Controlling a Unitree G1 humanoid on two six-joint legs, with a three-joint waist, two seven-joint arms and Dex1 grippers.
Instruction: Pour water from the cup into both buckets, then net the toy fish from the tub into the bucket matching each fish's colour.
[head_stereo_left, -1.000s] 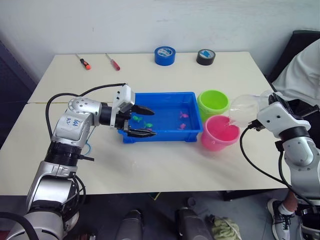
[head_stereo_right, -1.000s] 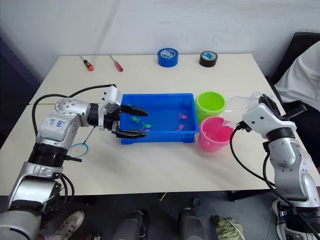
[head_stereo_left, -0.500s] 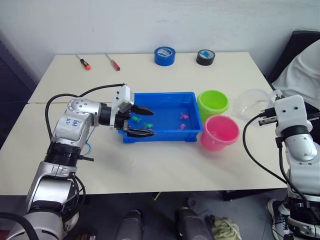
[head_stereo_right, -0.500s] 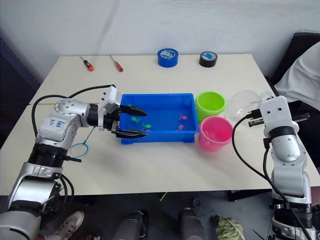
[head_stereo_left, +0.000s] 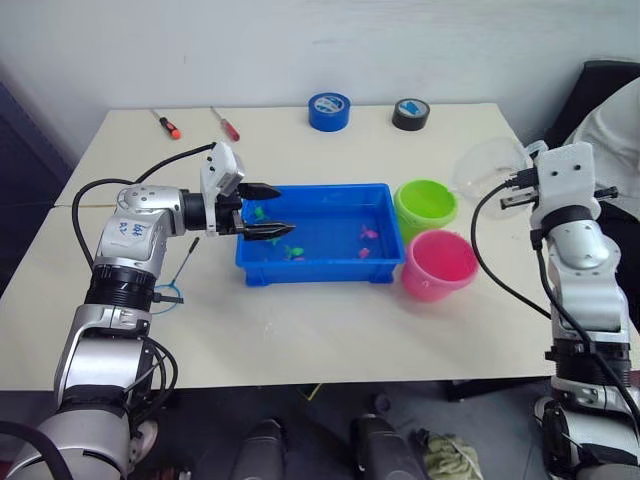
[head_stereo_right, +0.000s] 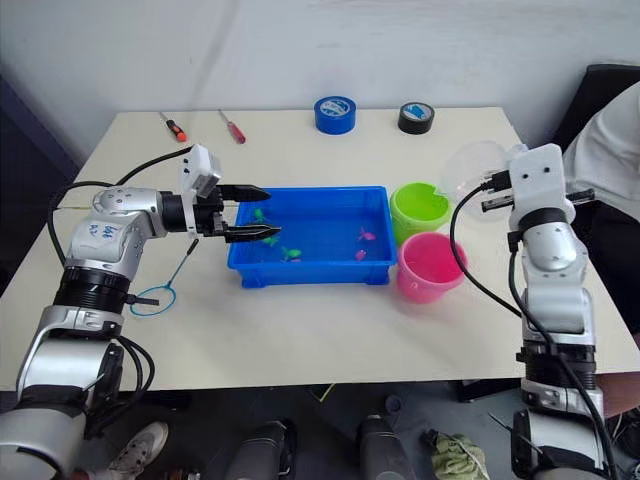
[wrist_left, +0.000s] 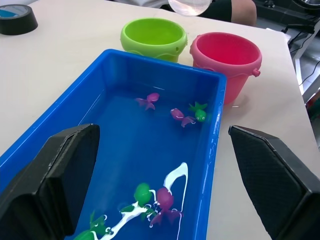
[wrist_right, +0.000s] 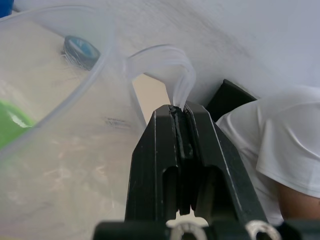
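My right gripper (wrist_right: 181, 111) is shut on the handle of the clear cup (head_stereo_left: 488, 166). It holds the cup in the air, just right of the lime green bucket (head_stereo_left: 426, 207). The pink bucket (head_stereo_left: 438, 268) stands in front of the green one, and both are beside the right end of the blue tub (head_stereo_left: 320, 271). Several green and pink toy fish (wrist_left: 181, 116) lie in the tub's water. My left gripper (head_stereo_left: 283, 208) is open and hovers over the tub's left end. The net (head_stereo_right: 153, 299) lies on the table left of the tub, under my left arm.
Two screwdrivers (head_stereo_left: 166, 123) lie at the far left of the table. At the far edge are a blue tape roll (head_stereo_left: 329, 110) and a black tape roll (head_stereo_left: 411, 113). A person in white (head_stereo_left: 612, 130) sits past the table's right edge.
My right arm has lifted the cup up and back from over the pink bucket. My left gripper has moved from the tub's near-left corner toward its far-left side.
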